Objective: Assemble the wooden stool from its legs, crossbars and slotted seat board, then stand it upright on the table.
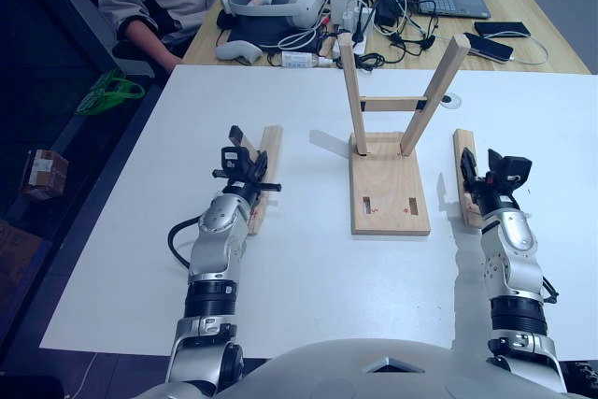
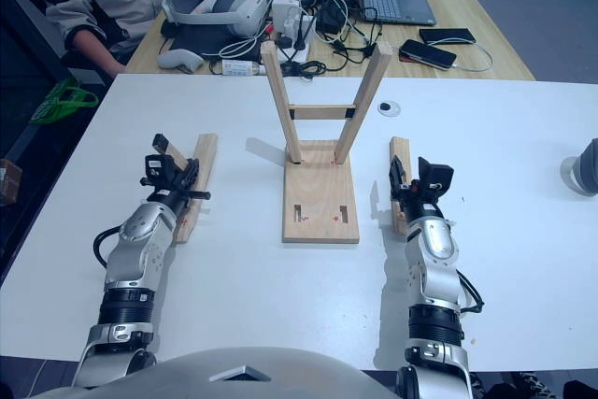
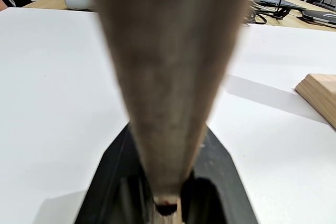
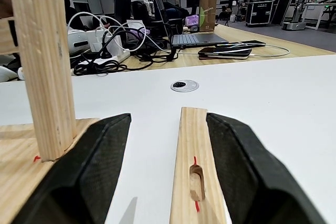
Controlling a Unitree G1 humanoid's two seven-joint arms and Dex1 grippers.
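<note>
Forearm on the left stretches forward low over the white desk [image 1: 308, 268], angled slightly inward. The left gripper [image 1: 243, 149] sits at the left-hand leg [image 1: 270, 147], lying flat and pointing away from the robot, with a crossbar standing up from it. In the left wrist view the black fingers [image 3: 207, 182] are drawn in narrow against both sides of the wood, gripping it.

At the middle of the desk the slotted seat board [image 1: 390, 195] lies flat. Two upright legs [image 1: 351, 91] stand in its far slots and splay apart toward the top, joined partway up by a crossbar [image 1: 391, 104]. The two near slots, marked in red, are open.

Just right of the board lies the right-hand leg [image 1: 462, 151], flat and pointing away. The right forearm reaches straight forward, and the right gripper [image 1: 488, 170] is low over the near end of this leg. Its fingers [image 4: 94, 171] are part open, one on each side of the wood, with a gap between each and the wood.
</note>
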